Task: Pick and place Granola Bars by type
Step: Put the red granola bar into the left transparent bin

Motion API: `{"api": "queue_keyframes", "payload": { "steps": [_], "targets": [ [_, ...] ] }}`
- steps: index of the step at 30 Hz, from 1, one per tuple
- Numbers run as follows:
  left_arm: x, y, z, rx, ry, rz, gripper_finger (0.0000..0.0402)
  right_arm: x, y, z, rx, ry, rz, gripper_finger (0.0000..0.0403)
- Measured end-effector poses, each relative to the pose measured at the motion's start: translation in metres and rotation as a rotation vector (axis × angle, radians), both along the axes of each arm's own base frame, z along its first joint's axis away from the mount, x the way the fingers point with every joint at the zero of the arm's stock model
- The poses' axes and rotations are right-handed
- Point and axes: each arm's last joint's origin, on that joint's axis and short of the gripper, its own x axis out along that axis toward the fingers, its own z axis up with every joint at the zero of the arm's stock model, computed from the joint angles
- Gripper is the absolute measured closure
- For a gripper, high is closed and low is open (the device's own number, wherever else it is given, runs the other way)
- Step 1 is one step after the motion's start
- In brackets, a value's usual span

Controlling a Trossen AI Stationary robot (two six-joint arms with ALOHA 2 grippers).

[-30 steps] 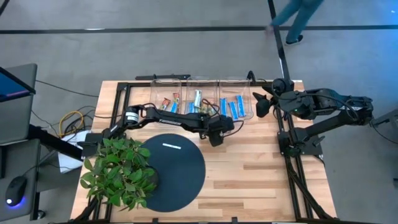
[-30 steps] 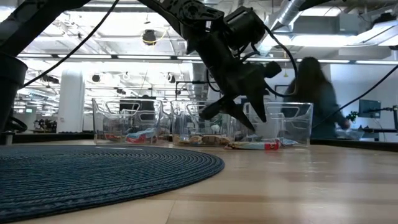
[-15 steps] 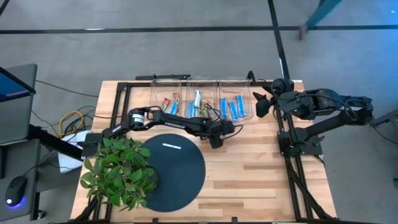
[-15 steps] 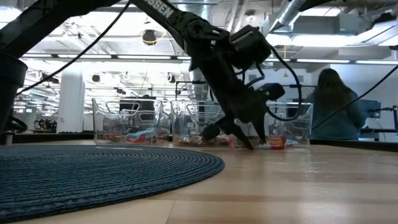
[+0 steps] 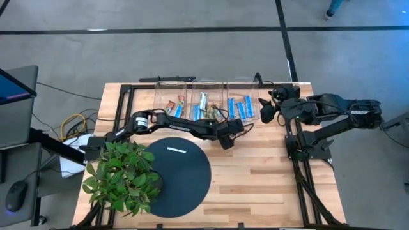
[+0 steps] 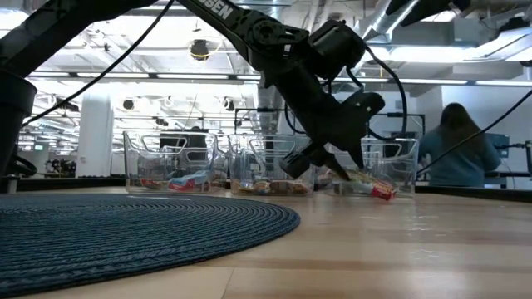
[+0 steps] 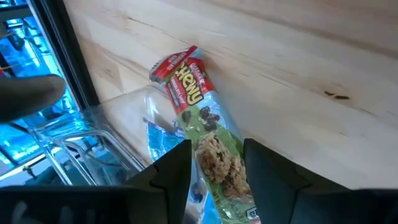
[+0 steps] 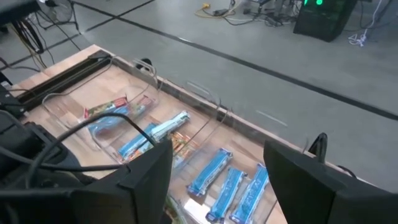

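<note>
My left gripper (image 5: 231,135) is in front of the clear bins and is shut on a green-wrapped granola bar (image 7: 205,124) with a red end; the low view shows the same bar (image 6: 366,183) slanting down from the fingers. My right gripper (image 5: 265,110) hovers open beside the right bin (image 5: 243,116), touching nothing. The left bin (image 5: 174,96) holds red-brown bars (image 8: 106,109). Blue bars (image 8: 227,180) lie flat in the right bin, and the middle bin (image 5: 208,96) holds a blue bar and others. My left gripper pinches the green bar between its two fingers (image 7: 174,177) on the wrapper's green part (image 7: 217,155), away from the red end. The fingers slant down from above and lie across the bar. The bar tilts, red end (image 6: 383,193) lowest; whether that end touches the table, I cannot tell.
A round dark woven mat (image 5: 182,176) and a potted plant (image 5: 121,176) fill the table's near left. A thin white strip (image 5: 176,151) lies on the mat. Bare wood (image 5: 255,179) spreads to the near right. A person (image 6: 453,158) stands beyond the table.
My left gripper stayed shut on the bar in front of the bins and shifted a little. The held end is lifted and the bar now slants, red end lowest. My right arm barely moved.
</note>
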Motion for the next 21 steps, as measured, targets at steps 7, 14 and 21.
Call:
{"api": "queue_keyframes", "payload": {
  "steps": [7, 14, 21],
  "targets": [
    [-0.001, -0.002, -0.001, -0.022, 0.010, -0.011, 0.0260, -0.001, 0.000, 0.000, -0.001, 0.007, 0.000, 0.0159],
    [-0.006, -0.014, -0.005, -0.098, 0.080, -0.065, 0.0260, -0.001, 0.000, -0.001, -0.009, 0.017, 0.000, 0.0159],
    [0.003, 0.001, 0.008, -0.043, -0.073, 0.003, 0.0260, -0.002, -0.001, -0.001, -0.027, 0.024, -0.017, 0.0159]
  ]
}}
